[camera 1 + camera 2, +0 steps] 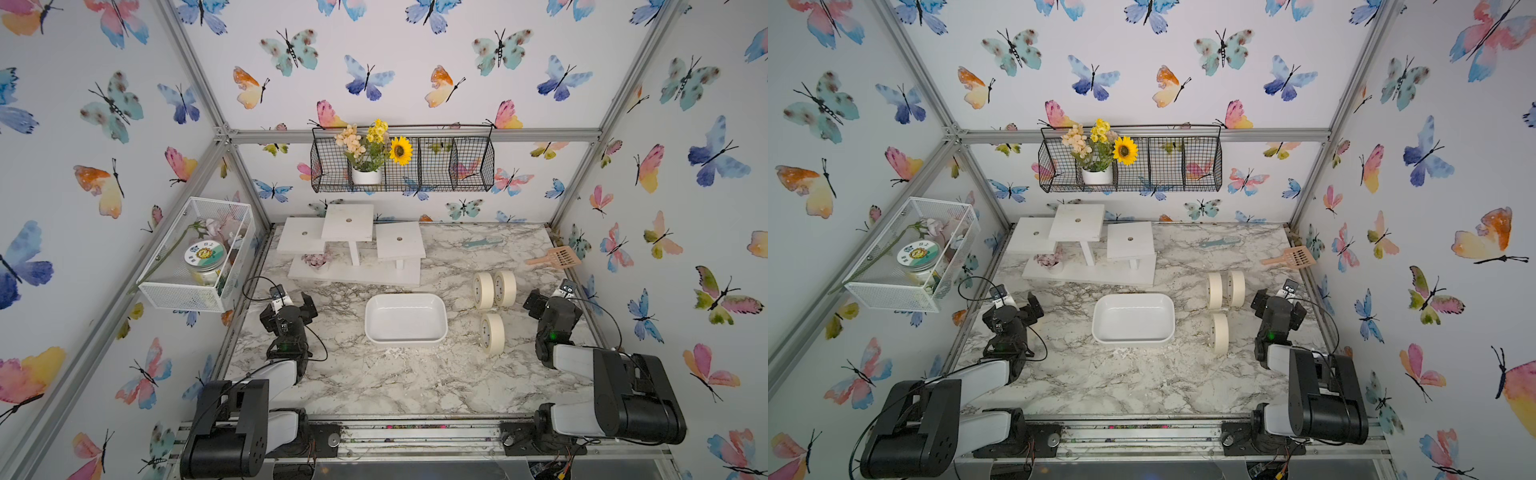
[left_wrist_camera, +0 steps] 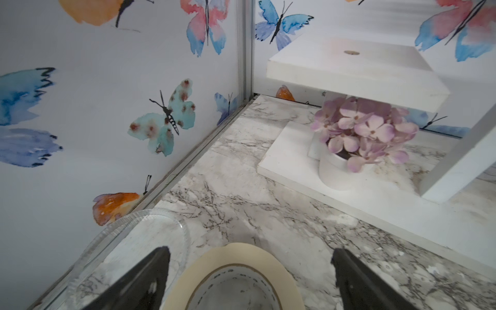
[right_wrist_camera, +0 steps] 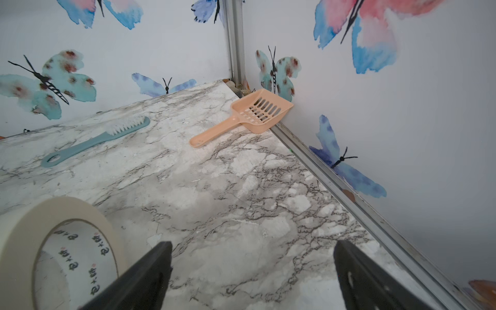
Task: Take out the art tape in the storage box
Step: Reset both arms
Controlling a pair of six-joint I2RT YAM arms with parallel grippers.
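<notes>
L pincer (image 2: 251, 250) gapes wide, both black fingers (image 2: 145, 281) clear of the art tape roll (image 2: 236, 253) that lies flat on the marble desk (image 2: 241, 209) btwn them; nothing gripped. Clear round dish (image 2: 139, 233) sits just beside that roll, on the wall side. Further out: white tiered stand (image 2: 357, 72) w/ a pot of purple flowers (image 2: 367, 126) on its base board.

R pincer (image 3: 253, 244) is spread just as wide, bare desk btwn its jaws. Edge-standing roll (image 3: 16, 241) sits close by one finger, outside the gap; can't tell if they touch. Beyond, a teal brush (image 3: 102, 139) and a peach slotted scoop (image 3: 257, 110) lie nr the back corner, scoop head up against the side wall.

Both top views: storage box (image 1: 405, 296) (image 1: 1133, 296) sits mid-desk, btwn the two arms. Three rolls stand on edge on the desk to its right, all outside it: back-left roll (image 1: 483, 291) (image 1: 1214, 291) and back-right roll (image 1: 505, 289) (image 1: 1236, 287) side by side, approx touching, and front roll (image 1: 492, 332) (image 1: 1220, 332) nearer the robot, nr the box's right wall but apart from it. Flat roll by the L pincer doesn't show in those views; L arm (image 1: 286, 328) covers that spot.
</notes>
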